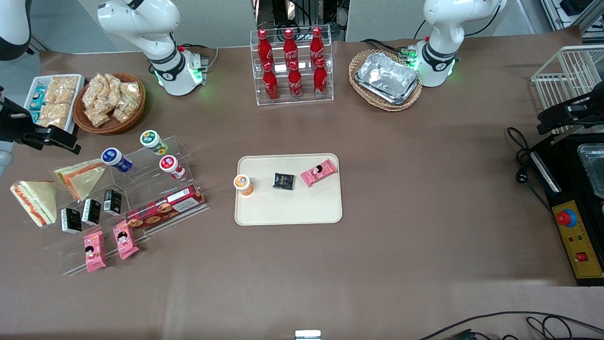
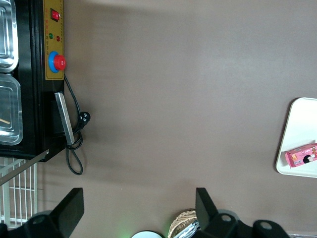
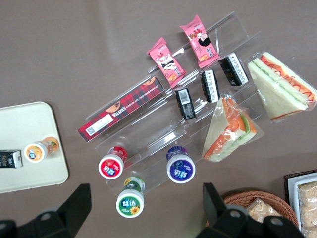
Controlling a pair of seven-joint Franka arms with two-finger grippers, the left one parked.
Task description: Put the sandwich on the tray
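The sandwich (image 1: 34, 202) is a clear-wrapped wedge with pale bread and thin red and green filling; it lies on the clear display stand (image 1: 141, 198). It also shows in the right wrist view (image 3: 281, 87). A similar wedge with a broad orange band (image 1: 81, 177) lies next to it, farther from the front camera. The cream tray (image 1: 288, 210) sits mid-table. My gripper (image 1: 59, 139) hangs open and empty high above the table's edge near the stand, its fingers (image 3: 74, 208) spread above the green-lidded cup (image 3: 130, 203).
The tray holds an orange-lidded cup (image 1: 243, 184), a black packet (image 1: 284, 181) and a pink packet (image 1: 319, 172). The stand carries lidded cups, black cartons, pink packets and a red cookie box (image 1: 165, 207). A wicker snack basket (image 1: 109, 101) and a white bin (image 1: 53, 101) stand nearby.
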